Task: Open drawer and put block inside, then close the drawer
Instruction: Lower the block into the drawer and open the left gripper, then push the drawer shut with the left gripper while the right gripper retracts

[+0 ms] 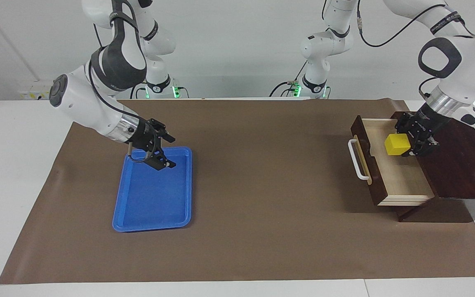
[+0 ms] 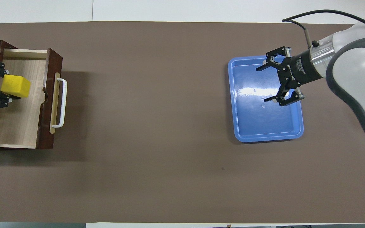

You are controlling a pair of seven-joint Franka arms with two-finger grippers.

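Block (image 1: 397, 144), a small yellow cube, hangs tilted over the pale inside of the pulled-out drawer (image 1: 402, 181), clamped in the left gripper (image 1: 411, 145) at the left arm's end of the table; that gripper is partly cut off at the overhead view's edge; the drawer's white handle (image 1: 357, 160) faces the table's middle; the right gripper (image 1: 164, 153), fingers spread wide, moves over the blue tray (image 1: 138, 206).
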